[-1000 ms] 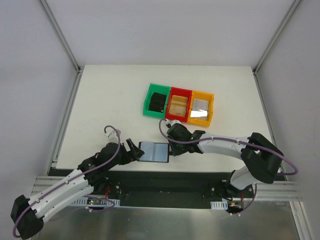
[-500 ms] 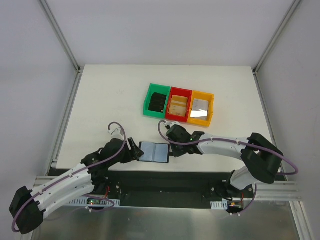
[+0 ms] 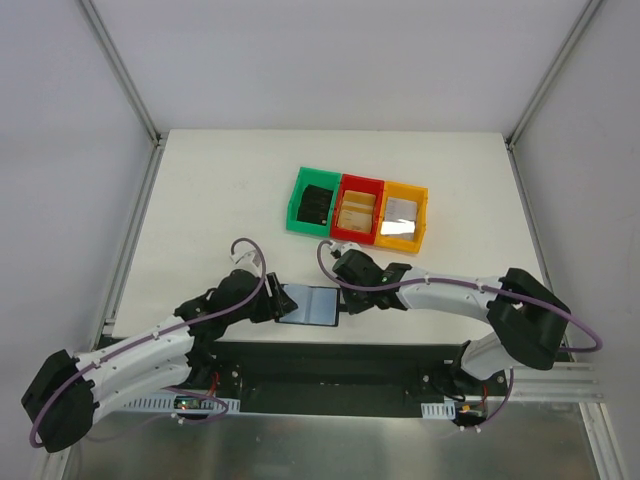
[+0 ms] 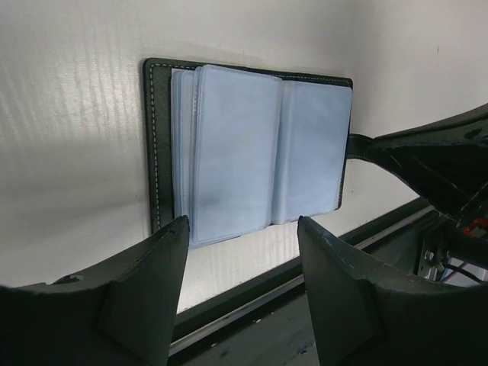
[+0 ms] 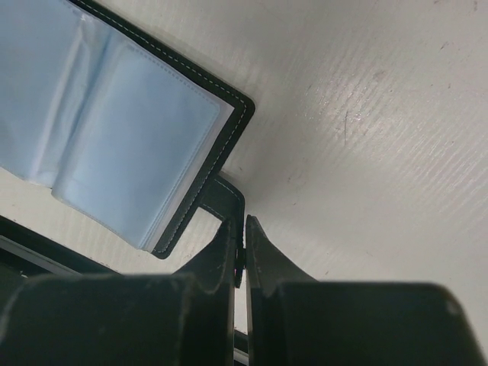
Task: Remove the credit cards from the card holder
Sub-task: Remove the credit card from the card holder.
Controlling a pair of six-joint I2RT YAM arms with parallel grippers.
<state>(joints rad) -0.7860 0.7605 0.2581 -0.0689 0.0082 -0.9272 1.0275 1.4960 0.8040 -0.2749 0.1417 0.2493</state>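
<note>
The card holder (image 3: 312, 305) lies open at the table's (image 3: 220, 190) near edge. The left gripper (image 3: 279, 301) is at its left side, the right gripper (image 3: 345, 302) at its right.

No readable text, labels, brands or numbers anywhere; card holder (image 4: 252, 145) sleeves plain.

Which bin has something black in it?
The green bin, leftmost of the three, holds a black item. The red bin holds something tan, the yellow bin something grey.
</note>
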